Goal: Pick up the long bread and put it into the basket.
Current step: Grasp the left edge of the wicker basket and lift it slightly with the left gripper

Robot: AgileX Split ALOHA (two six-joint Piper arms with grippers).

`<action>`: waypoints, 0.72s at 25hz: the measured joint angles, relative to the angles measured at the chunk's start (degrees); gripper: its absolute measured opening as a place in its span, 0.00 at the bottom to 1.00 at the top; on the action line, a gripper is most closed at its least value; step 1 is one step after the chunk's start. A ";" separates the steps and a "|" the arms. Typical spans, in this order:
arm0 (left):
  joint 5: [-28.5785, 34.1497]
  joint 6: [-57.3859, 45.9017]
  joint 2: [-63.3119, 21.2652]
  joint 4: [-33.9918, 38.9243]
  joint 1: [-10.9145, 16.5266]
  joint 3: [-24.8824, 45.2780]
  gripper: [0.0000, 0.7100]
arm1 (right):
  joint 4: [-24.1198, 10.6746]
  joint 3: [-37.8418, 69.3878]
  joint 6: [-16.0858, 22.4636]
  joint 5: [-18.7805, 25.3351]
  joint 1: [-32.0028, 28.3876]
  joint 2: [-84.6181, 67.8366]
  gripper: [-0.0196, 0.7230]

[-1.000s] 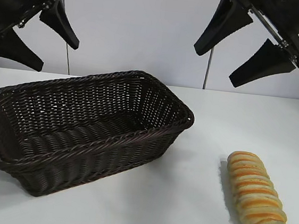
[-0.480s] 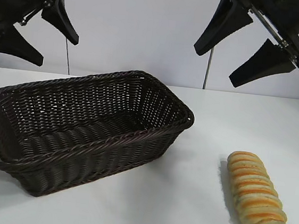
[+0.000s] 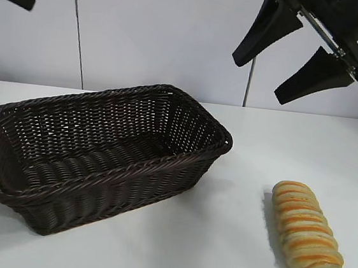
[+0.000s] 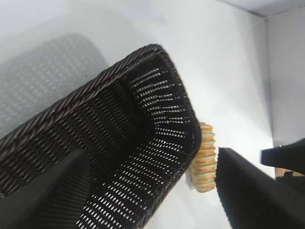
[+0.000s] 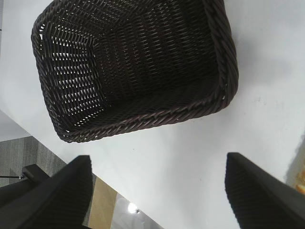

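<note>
long bread (image 3: 306, 231) lying on table, long axis toward camera, below right gripper (image 3: 298, 55), jaws spread, empty; basket (image 3: 183, 157) well left.

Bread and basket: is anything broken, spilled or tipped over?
Nothing stands out. The ridged tan-and-orange long bread lies whole on the white table, apart from the upright dark brown woven wicker basket, which holds nothing. No spills or crumbs show.
</note>
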 joint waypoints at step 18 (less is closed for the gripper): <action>-1.33 -19.77 -0.83 18.85 2.22 16.89 0.75 | 0.00 0.00 -0.05 -0.68 0.00 0.00 0.75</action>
